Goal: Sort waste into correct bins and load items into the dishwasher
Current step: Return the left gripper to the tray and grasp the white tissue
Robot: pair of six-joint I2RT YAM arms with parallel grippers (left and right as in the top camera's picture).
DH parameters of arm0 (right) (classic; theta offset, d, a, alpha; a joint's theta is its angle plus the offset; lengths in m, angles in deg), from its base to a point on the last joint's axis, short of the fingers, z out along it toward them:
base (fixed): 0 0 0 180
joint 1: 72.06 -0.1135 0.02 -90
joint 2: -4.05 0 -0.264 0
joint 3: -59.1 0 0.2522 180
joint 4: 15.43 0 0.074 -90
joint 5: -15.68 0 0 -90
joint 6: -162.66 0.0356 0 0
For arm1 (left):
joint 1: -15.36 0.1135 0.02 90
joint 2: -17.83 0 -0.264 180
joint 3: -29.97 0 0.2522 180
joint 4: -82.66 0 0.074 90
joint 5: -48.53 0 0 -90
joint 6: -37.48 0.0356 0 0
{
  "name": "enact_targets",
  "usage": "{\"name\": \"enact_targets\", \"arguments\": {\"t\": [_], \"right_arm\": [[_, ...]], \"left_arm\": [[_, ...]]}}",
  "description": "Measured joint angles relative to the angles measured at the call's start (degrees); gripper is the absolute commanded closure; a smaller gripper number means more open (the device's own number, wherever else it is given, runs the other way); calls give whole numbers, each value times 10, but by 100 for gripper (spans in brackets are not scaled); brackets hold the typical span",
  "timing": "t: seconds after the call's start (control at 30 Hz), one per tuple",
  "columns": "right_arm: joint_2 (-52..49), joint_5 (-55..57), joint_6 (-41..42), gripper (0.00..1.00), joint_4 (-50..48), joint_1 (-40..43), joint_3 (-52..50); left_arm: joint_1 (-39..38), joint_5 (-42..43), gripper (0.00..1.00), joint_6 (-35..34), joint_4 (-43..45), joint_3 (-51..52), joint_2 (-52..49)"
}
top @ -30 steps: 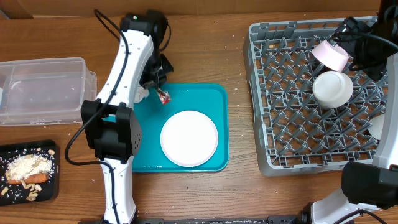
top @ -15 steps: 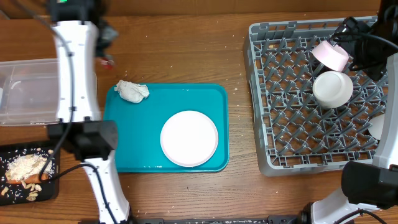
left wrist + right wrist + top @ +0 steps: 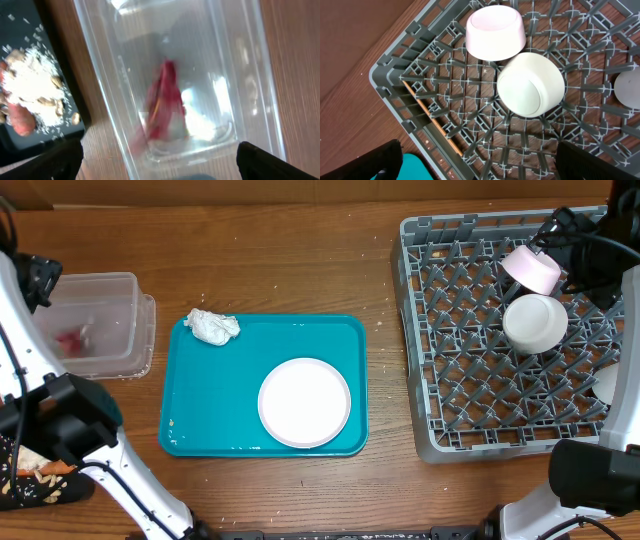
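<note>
Next, treat the crumpled white-silver wrapper point(image 3: 213, 326) as light, soft and springy; pinch across its bulk from above, never at a loose flap. Locate it on the teal tray point(image 3: 200, 430), well apart from the left gripper point(image 3: 161, 169), toward the rack side. Note the left gripper spread wide and empty, directly above the red wrapper point(image 3: 164, 105) inside the clear tub point(image 3: 100, 75). Compare half a second back: red wrapper then carried short of the tub, now released below the gripper. Note the right gripper point(image 3: 480, 167) likewise spread, over the dish rack point(image 3: 420, 115).

The crinkled wrapper point(image 3: 165, 107) lies in the tub point(image 3: 143, 330), left of the serving tray point(image 3: 200, 420) (plate point(image 3: 304, 402) on it).
</note>
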Motion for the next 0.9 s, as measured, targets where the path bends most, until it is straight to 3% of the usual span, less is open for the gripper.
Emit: {"name": "enact_targets", "arguments": {"t": [0.3, 0.57, 0.77, 0.9], "right_arm": [[0, 0, 0, 0, 0, 0, 0], [0, 0, 0, 0, 0, 0, 0], [0, 0, 0, 0, 0, 0, 0], [0, 0, 0, 0, 0, 0, 0]], "left_arm": [[-21, 104, 0, 85, -9, 2, 0], [-172, 127, 0, 135, -71, 6, 0], [-274, 120, 1, 134, -42, 57, 0], [-291, 118, 5, 130, -3, 124, 0]]}}
